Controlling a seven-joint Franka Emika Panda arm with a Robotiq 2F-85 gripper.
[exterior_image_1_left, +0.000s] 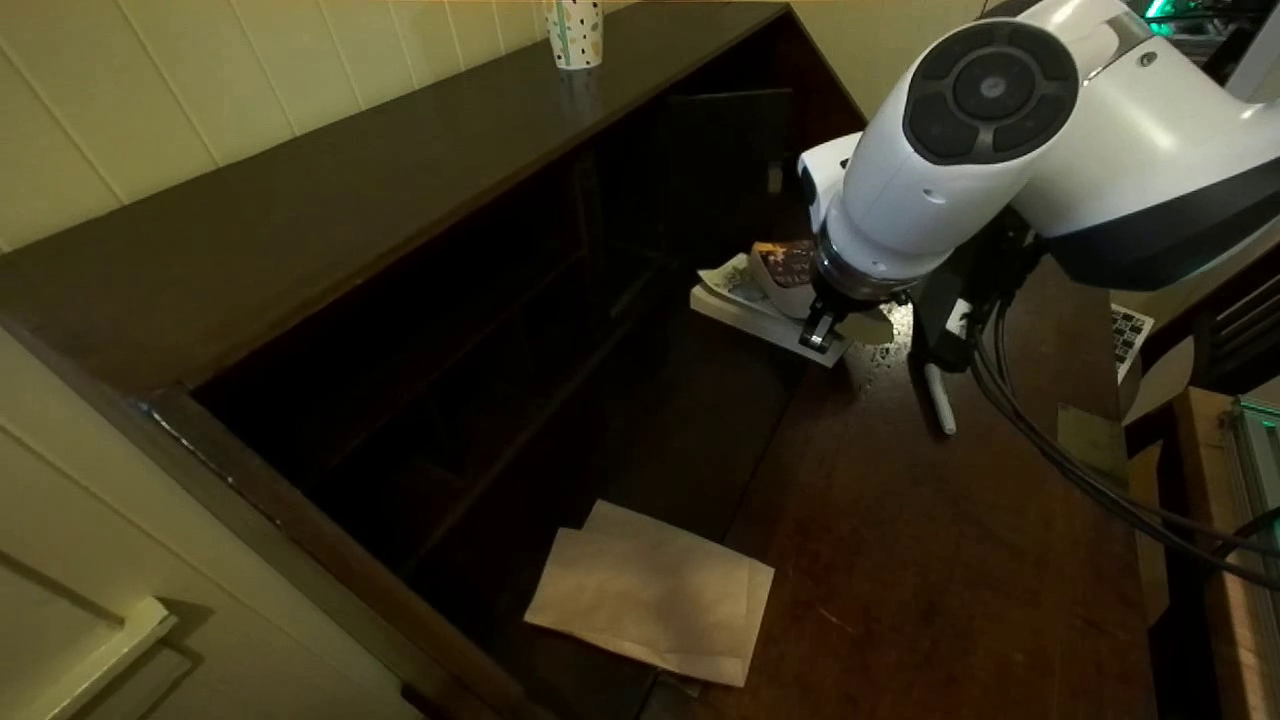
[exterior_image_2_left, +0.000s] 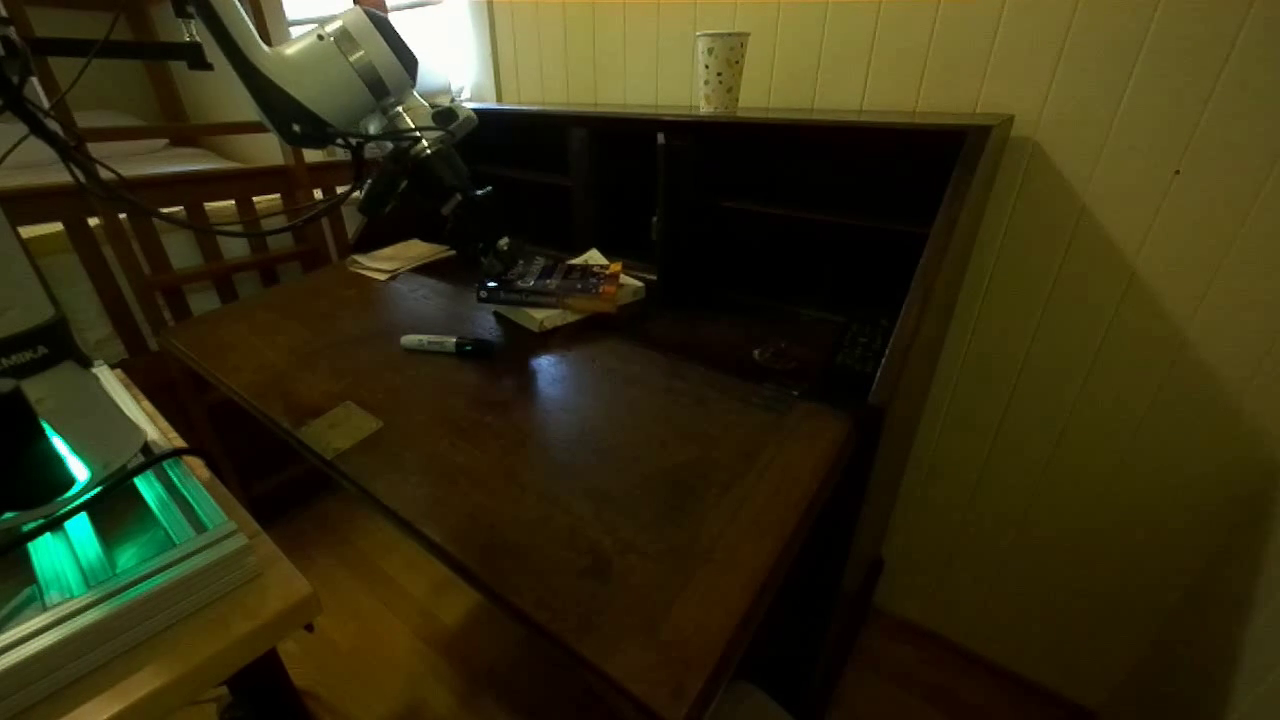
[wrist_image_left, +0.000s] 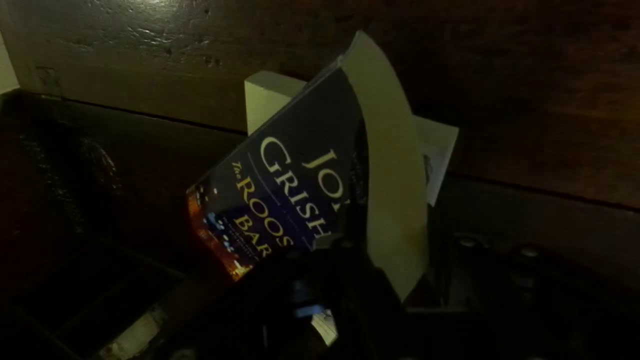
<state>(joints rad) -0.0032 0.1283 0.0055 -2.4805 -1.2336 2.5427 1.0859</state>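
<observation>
A paperback book with a dark cover, yellow lettering and an orange corner (wrist_image_left: 280, 200) rests across a second, pale-edged book (wrist_image_left: 267, 100). The dark-covered book (exterior_image_2_left: 550, 275) and the lower book (exterior_image_2_left: 545, 318) lie on the desk; in an exterior view the dark-covered book (exterior_image_1_left: 785, 264) looks bowed above the lower book (exterior_image_1_left: 765, 325). My gripper (wrist_image_left: 395, 200) has its fingers either side of the dark-covered book's page edge and appears closed on it. The right fingertip is dark and partly hidden. The gripper also shows in both exterior views (exterior_image_1_left: 822, 335) (exterior_image_2_left: 495, 255).
A white-and-black marker (exterior_image_1_left: 940, 400) (exterior_image_2_left: 440, 344) lies near the books. Folded brown paper (exterior_image_1_left: 655, 590) (exterior_image_2_left: 400, 257) lies on the desk. Dark cubbyholes with an open small door (exterior_image_1_left: 730, 150) stand behind. A spotted cup (exterior_image_1_left: 577, 35) (exterior_image_2_left: 722, 70) stands on the top ledge.
</observation>
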